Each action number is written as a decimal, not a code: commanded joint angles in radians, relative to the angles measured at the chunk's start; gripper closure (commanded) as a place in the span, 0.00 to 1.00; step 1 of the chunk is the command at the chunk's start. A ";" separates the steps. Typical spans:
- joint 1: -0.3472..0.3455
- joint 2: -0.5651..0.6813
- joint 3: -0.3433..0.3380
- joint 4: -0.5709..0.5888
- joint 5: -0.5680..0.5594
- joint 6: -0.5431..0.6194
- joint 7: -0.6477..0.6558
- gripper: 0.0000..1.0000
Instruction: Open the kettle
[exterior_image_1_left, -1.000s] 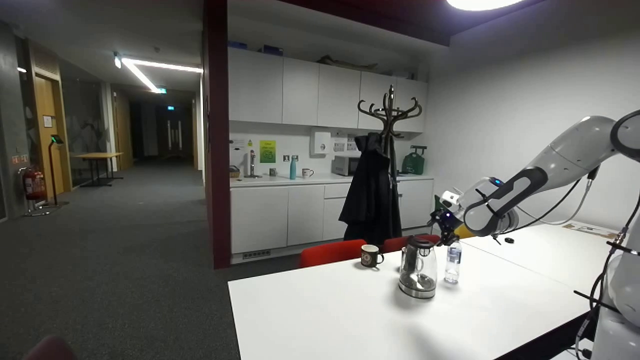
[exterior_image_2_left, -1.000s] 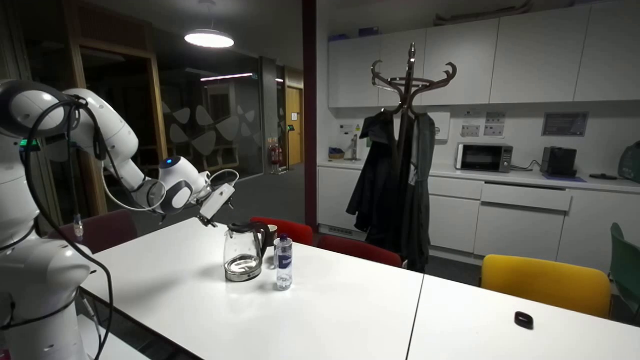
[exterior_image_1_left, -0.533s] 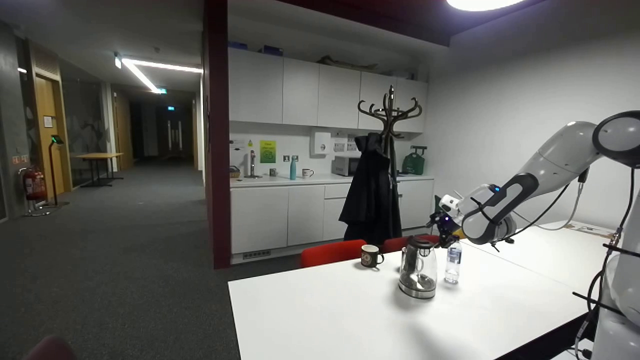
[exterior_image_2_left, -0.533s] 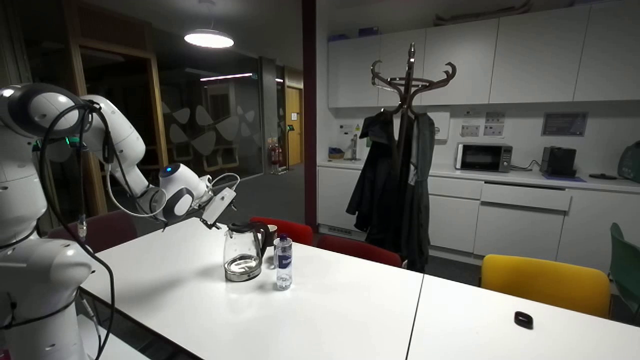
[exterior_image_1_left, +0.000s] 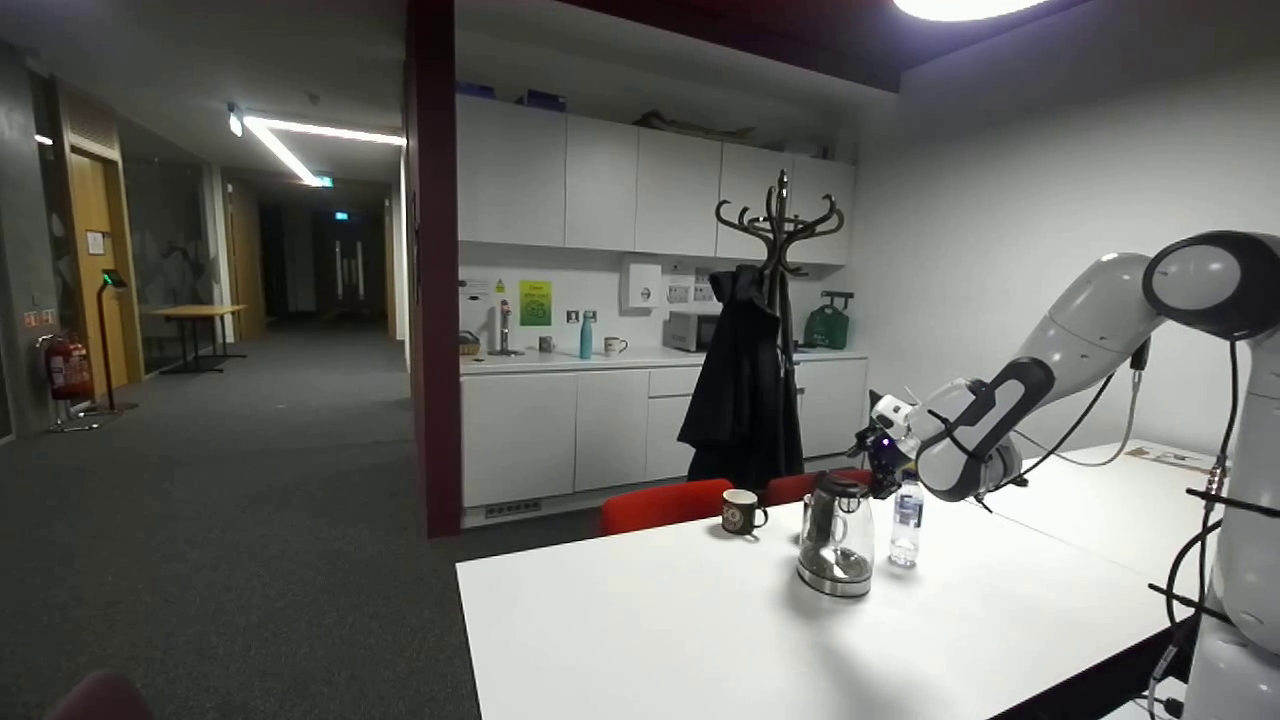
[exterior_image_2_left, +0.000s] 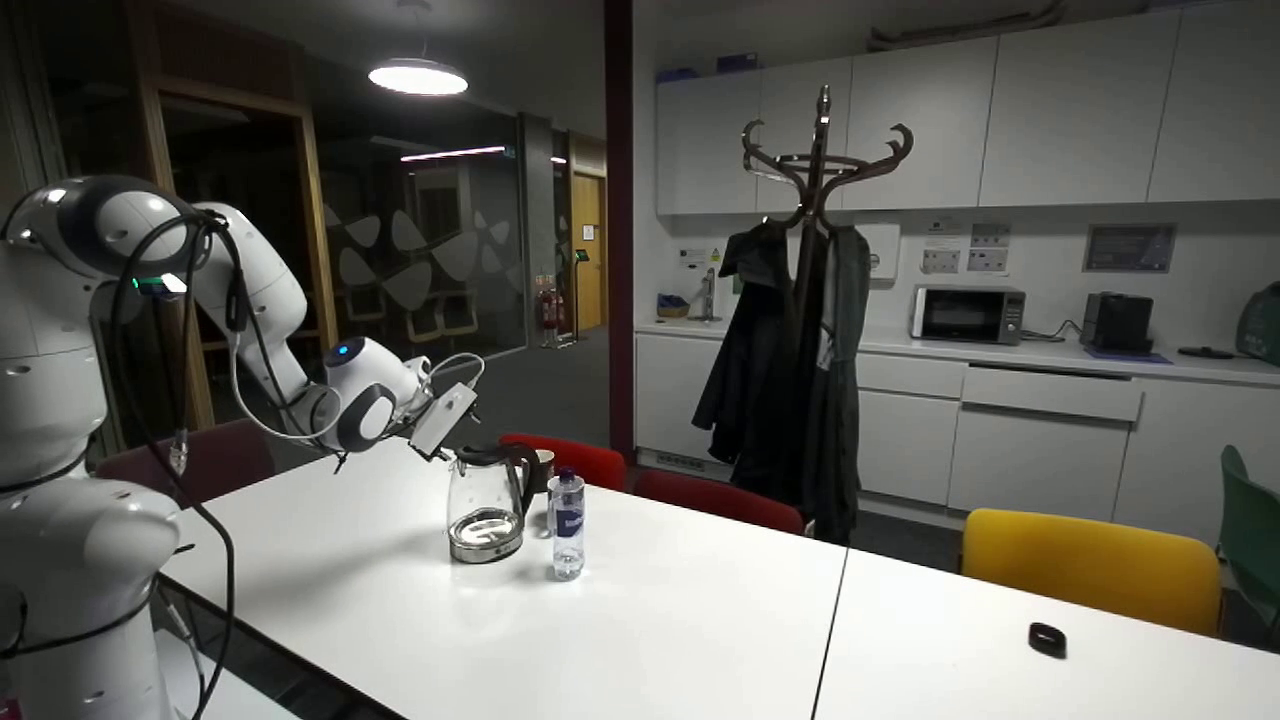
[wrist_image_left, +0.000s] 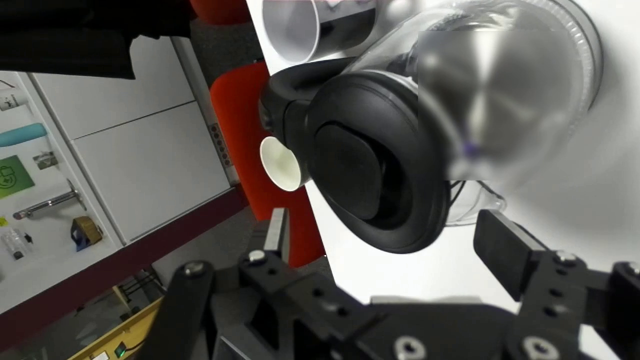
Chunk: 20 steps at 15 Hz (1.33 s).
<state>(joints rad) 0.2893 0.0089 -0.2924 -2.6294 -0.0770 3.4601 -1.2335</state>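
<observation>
The kettle is glass with a shiny silver base, a black lid and a black handle. It stands upright on the white table in both exterior views (exterior_image_1_left: 838, 572) (exterior_image_2_left: 486, 540). In the wrist view the black lid (wrist_image_left: 350, 172) fills the middle and looks seated on the kettle; the handle points to the upper left. My gripper (wrist_image_left: 382, 225) is open, with nothing between its fingers, and the lid's rim lies just beyond the fingertips. In both exterior views the gripper (exterior_image_1_left: 880, 485) (exterior_image_2_left: 440, 455) is beside the kettle's top, on the side away from the handle. Contact cannot be told.
A clear bottle (exterior_image_1_left: 906, 530) stands close beside the kettle. A dark mug (exterior_image_1_left: 740, 513) stands near the table edge (exterior_image_1_left: 600, 545). Another mug is partly hidden by the kettle and shows in the wrist view (wrist_image_left: 345, 25). Red chairs (exterior_image_1_left: 665, 505) stand along that edge.
My gripper has moved a little lower and closer to the kettle's top, and the arm has bent forward and down. The kettle, bottle and mugs have not moved.
</observation>
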 joint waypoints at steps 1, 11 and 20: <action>-0.002 0.005 -0.002 0.068 0.009 -0.001 0.002 0.00; 0.003 0.001 0.003 0.098 0.021 -0.003 0.007 0.00; 0.016 0.006 0.019 0.038 0.027 -0.005 0.061 0.00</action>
<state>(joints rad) 0.3002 0.0179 -0.2778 -2.5782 -0.0702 3.4554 -1.1860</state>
